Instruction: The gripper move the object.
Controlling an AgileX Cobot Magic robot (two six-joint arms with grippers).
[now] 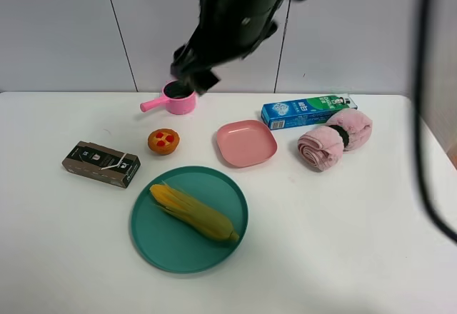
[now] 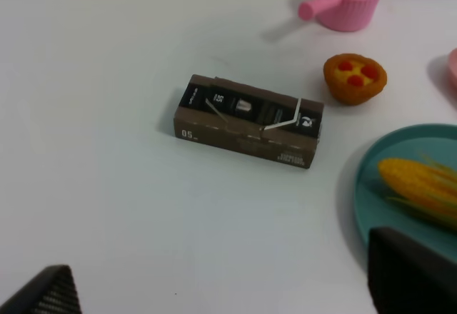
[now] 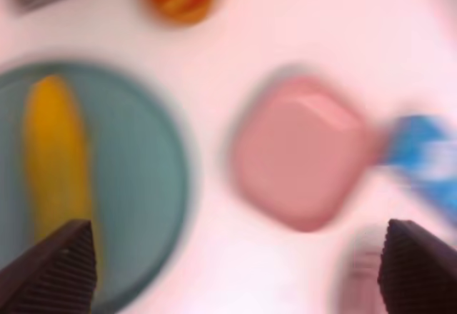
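White table [image 1: 343,242]: corn [image 1: 193,212] on plate [image 1: 161,246], apart from jaws

Right wrist view is pure smear for me: the corn [image 3: 56,157], teal plate [image 3: 143,185], pink plate [image 3: 300,150] and blue box [image 3: 421,153] are just soft blobs. My right hand [image 3: 235,265] shows only two fingertips there, and from high up it's a dark blur covering part of the pink cup [image 1: 178,103] by the far edge of the table [image 1: 343,257]. Left wrist view chops off the corn and teal plate. Print on the brown box [image 2: 246,121] is too tiny to read.
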